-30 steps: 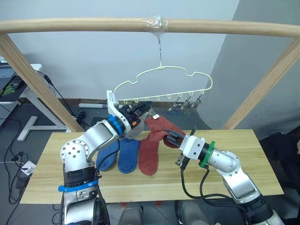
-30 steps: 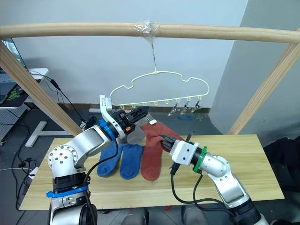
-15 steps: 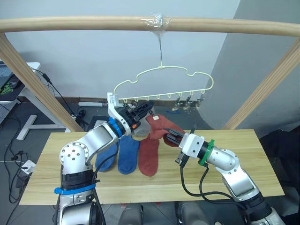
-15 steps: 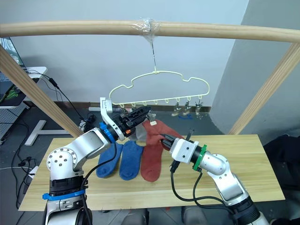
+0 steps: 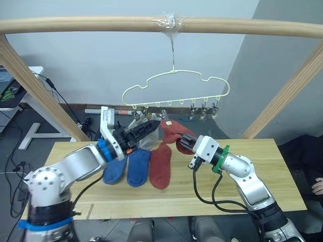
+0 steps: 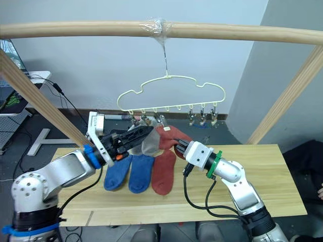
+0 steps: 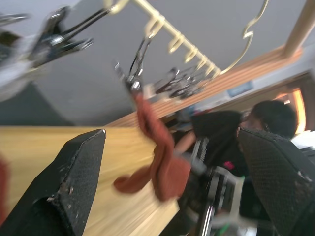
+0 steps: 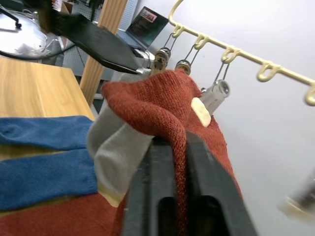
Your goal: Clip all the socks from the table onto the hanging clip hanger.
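A cream clip hanger (image 5: 174, 74) hangs from the wooden pole. A rust-red sock (image 5: 171, 132) hangs by its cuff from one clip (image 7: 135, 83). My right gripper (image 5: 180, 143) pinches a fold of it, the fabric showing between the black fingers (image 8: 197, 162). A light grey sock (image 5: 146, 139) hangs beside it on the left. My left gripper (image 5: 151, 127) stands open just left of the clips, with nothing between its fingers. On the table (image 5: 282, 166) lie two blue socks (image 5: 115, 170) (image 5: 137, 170) and another rust-red sock (image 5: 160, 169).
Several free clips (image 5: 204, 108) hang at the hanger's right end. The round pole (image 5: 101, 25) spans overhead, with slanted wooden legs (image 5: 282, 96) at both sides. A person's hand (image 5: 318, 186) shows at the right edge.
My left gripper has opened and drawn back to the left, away from the clip. The rust-red sock now hangs from that clip. My right gripper has moved slightly with the sock.
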Controlling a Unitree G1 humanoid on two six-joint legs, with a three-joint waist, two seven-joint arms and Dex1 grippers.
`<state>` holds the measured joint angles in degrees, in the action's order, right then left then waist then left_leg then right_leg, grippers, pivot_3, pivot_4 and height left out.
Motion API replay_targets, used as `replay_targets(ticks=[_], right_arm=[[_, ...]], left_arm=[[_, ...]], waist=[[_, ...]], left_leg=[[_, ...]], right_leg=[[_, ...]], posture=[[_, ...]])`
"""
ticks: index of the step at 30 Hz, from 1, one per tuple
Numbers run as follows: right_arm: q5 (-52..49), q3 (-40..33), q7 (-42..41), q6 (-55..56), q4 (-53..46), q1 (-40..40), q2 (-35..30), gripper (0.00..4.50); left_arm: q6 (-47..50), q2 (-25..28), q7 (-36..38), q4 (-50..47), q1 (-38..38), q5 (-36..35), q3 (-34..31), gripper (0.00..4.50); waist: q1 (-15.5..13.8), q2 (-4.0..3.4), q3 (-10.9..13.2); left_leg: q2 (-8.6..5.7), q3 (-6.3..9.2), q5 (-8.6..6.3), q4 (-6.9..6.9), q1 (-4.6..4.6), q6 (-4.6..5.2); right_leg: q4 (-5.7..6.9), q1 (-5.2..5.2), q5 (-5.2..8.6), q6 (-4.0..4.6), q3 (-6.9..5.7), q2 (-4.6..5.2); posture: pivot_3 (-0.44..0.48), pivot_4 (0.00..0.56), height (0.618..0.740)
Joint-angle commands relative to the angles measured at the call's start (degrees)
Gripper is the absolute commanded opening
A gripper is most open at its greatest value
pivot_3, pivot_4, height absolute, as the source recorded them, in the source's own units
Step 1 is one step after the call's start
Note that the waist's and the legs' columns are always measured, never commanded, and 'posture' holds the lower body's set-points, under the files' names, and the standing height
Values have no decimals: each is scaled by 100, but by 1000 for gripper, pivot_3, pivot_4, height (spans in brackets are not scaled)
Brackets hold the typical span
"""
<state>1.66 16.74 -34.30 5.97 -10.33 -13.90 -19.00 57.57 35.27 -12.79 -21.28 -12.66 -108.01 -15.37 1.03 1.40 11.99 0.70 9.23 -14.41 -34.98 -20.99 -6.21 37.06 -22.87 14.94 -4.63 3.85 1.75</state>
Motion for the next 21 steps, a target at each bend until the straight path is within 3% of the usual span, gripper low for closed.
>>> replay_targets(ticks=[1,3,6,9,17,20,21], right_arm=[[-499,-148,-116,-418,-219,112,86,1692],[-552,-174,-72,-656,-273,282,68,2384],[-846,-363,208,-1431,-488,560,241,3344],[-1403,-991,1262,-2960,-790,411,1002,4421],[-974,-1054,2246,-3807,-1421,-100,1391,4471],[-825,-894,2322,-3760,-1501,-141,1401,3631],[-788,-859,2355,-3772,-1539,-149,1400,3631]], left_arm=[[48,537,419,-387,-5,356,-12,4500],[66,885,957,-640,-46,1060,16,4500],[-270,991,1471,-816,-41,2037,95,4500],[-590,1100,2246,-955,219,3108,309,4500],[-2379,1171,4114,-1192,572,5910,1061,4500],[-3124,990,4583,-871,515,6677,1255,4500],[-3246,911,4658,-736,434,6815,1268,4500]], waist=[[-55,-3,5],[-109,-10,10],[-151,-21,16],[-145,-23,17],[-151,-39,26],[-142,-38,25],[-143,-39,25]], left_leg=[[0,-1,0,0,0,0],[0,-1,0,1,0,0],[-2,-7,0,2,-5,0],[2,-5,1,4,-32,-1],[7,-3,6,5,-92,-10],[7,-9,9,10,-97,-15],[7,-10,9,10,-98,-16]], right_leg=[[1,0,0,1,1,0],[1,-2,4,7,0,-1],[-3,-7,10,19,5,0],[6,-40,-9,28,3,-2],[4,-99,-20,40,-4,-9],[-1,-104,-19,42,-1,-7],[-2,-106,-19,42,0,-6]], posture=[[112,192,740],[130,190,740],[133,189,740],[140,187,740],[124,180,740],[115,175,740],[115,175,740]])
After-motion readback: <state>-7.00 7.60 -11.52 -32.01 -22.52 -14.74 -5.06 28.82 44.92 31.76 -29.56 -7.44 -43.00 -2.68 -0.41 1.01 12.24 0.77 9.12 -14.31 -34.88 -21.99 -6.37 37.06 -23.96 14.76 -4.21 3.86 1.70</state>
